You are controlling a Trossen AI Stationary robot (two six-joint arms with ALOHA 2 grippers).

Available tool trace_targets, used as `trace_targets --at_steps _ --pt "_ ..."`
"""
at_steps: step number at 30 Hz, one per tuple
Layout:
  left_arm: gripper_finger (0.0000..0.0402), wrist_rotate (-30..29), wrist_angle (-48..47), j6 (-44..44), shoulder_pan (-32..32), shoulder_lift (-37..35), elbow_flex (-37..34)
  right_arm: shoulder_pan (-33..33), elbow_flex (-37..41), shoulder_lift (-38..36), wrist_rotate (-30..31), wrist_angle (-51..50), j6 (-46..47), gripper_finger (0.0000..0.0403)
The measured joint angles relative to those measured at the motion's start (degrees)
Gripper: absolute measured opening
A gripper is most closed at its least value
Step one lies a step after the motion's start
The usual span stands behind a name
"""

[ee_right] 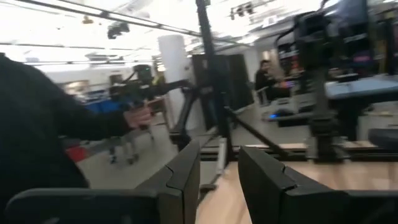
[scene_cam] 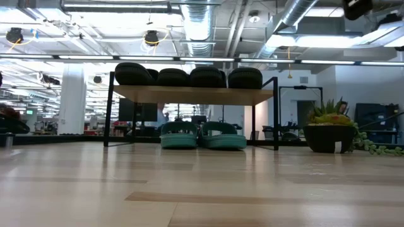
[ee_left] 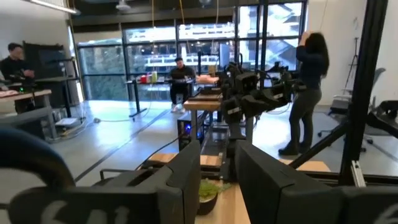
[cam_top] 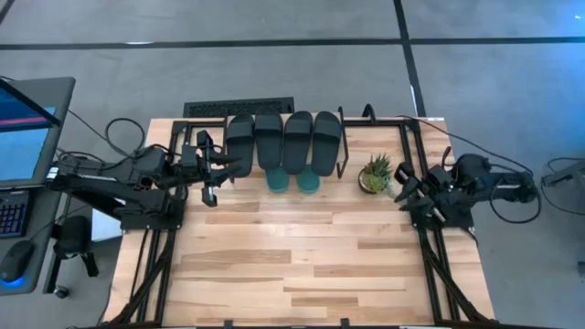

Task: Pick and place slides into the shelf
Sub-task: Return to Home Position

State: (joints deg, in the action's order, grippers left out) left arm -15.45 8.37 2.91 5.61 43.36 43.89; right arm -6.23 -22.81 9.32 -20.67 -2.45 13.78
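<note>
Slides [cam_top: 270, 137] are stowed: four black on shelf [scene_cam: 196, 95], two teal beneath. Released and empty: left tool [ee_left: 219, 149], right tool [ee_right: 219, 150]; homing is judged outstanding.

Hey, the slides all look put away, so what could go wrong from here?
1. The right gripper, open, sits close beside the potted plant; a swing that way could knock it over.
2. The left gripper, open, is near the left end of the shelf and the leftmost black slide; a careless pull-back might nudge either.
3. The four black slides nearly fill the plank, so a bump to the shelf could drop an outer one.
</note>
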Motion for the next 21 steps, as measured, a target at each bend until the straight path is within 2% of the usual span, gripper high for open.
trace_targets --at_steps 7,11,17,21 --pt "0.0091 -1.5 7.1 -0.1 -0.7 -5.1 -9.1 3.8 0.1 -4.2 0.1 -4.1 -1.4 0.0098" --pt "0.0091 -1.8 13.1 -2.0 -1.1 -7.5 -15.3 4.7 2.5 -7.3 5.0 -3.5 -2.8 0.0098" --pt "0.0091 -2.0 20.7 -3.5 -1.2 -9.4 -22.1 4.9 8.9 -8.8 6.0 6.3 -2.3 0.0098" --pt "0.0091 -4.4 23.0 -3.8 -1.1 -9.8 -24.7 4.9 12.7 -8.8 8.8 11.2 -3.1 0.0098"
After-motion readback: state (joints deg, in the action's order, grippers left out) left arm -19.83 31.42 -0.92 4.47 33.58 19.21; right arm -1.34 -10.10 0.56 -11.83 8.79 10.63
